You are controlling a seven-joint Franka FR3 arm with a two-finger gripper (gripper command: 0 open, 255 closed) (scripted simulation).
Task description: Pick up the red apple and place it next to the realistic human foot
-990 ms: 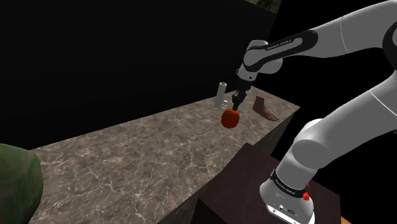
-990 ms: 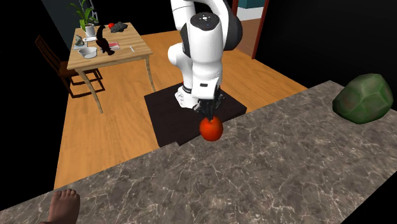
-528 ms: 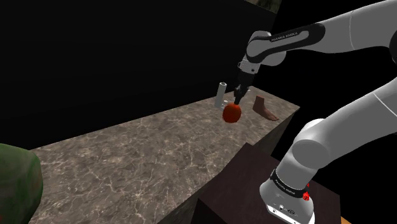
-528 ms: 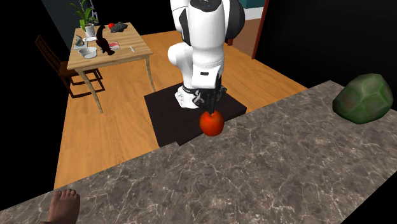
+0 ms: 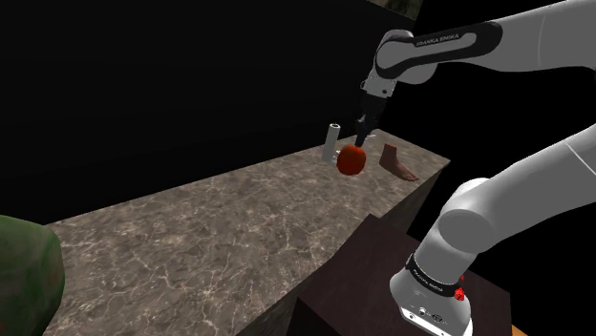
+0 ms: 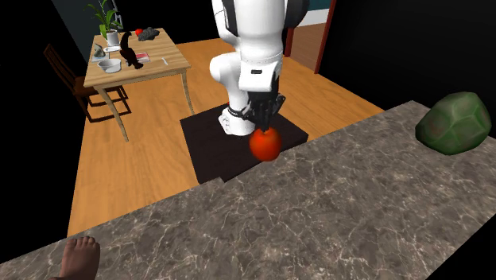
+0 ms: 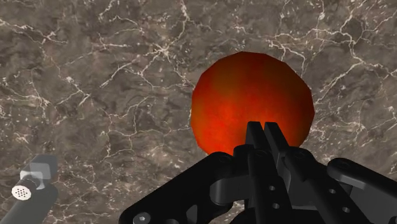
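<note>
One red apple [image 5: 351,160] clamped in the single pincer [image 5: 358,144]; one foot [image 5: 395,162] on the counter [image 5: 191,239].

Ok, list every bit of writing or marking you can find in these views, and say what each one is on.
White lettering on the arm's dark upper band: too small to read.
White lettering on the dark ring above the base: too small to read.
Red apple, claw gripping it, foot, marbled counter: no writing on any of them.
</note>
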